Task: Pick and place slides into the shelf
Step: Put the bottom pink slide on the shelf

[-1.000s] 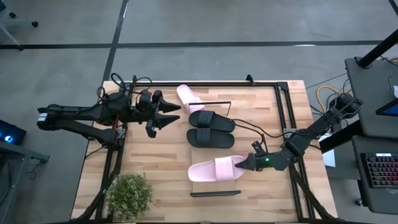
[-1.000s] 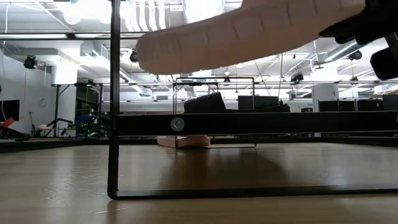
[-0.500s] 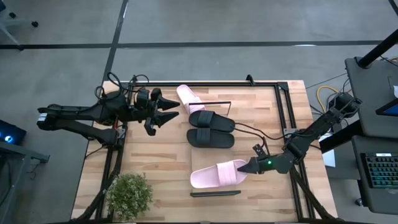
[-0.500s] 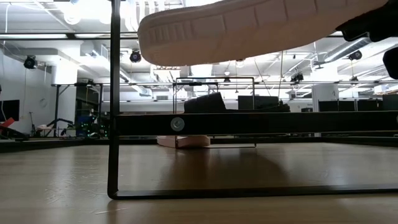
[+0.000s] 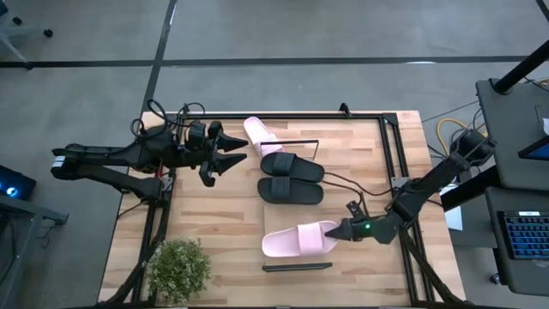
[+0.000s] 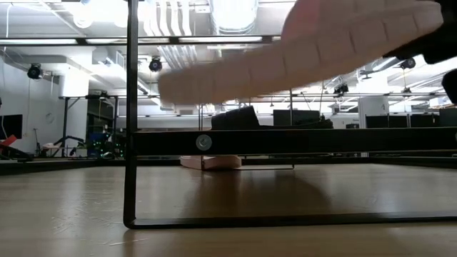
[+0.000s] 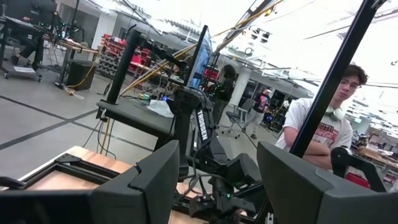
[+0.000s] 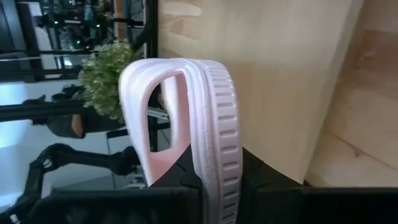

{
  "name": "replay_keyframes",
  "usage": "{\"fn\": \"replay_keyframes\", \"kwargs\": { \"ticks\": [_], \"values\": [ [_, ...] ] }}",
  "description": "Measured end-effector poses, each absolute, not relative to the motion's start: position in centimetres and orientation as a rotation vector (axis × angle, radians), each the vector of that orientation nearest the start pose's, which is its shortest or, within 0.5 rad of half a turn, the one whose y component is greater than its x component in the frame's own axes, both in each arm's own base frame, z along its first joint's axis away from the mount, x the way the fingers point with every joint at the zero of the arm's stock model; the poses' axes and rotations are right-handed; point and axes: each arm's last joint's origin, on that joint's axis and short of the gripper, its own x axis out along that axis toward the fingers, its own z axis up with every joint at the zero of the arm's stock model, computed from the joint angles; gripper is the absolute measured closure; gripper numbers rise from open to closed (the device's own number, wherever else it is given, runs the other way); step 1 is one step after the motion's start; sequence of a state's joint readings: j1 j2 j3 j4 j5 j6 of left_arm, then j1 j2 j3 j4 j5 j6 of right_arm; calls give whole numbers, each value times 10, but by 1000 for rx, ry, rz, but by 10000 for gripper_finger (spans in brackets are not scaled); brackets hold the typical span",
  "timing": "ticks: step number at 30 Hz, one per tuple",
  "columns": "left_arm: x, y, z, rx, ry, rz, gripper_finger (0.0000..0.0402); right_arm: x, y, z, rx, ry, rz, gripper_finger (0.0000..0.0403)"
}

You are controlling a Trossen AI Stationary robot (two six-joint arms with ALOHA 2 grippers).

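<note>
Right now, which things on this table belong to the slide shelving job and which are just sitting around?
Part of the job:
pink slide held by the right gripper
second pink slide
two black slides
shelf
left gripper, open, waiting at the table's left edge

Just sitting around:
potted plant
cable

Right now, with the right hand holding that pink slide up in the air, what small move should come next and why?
Probably keep carrying the pink slide toward the shelf edge near the plant. The right hand is shut on its toe, the low view shows it clear above the frame, and it is not yet set down.
</note>
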State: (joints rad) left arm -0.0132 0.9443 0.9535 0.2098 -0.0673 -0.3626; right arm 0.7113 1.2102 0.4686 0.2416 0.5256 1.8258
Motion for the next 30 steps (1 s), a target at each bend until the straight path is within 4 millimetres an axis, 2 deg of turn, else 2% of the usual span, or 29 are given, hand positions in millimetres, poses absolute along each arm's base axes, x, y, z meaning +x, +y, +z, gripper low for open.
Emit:
{"fn": "replay_keyframes", "kwargs": {
  "ticks": [9,15,30],
  "values": [
    [204,-1,401,-370,-226,13,201,204,157,165,1576,357,-164,375],
    [204,-1,400,-369,-224,9,201,207,163,153,1591,370,-183,375],
    [204,-1,401,-369,-224,5,201,204,170,155,1614,396,-163,375]
  ]
}}
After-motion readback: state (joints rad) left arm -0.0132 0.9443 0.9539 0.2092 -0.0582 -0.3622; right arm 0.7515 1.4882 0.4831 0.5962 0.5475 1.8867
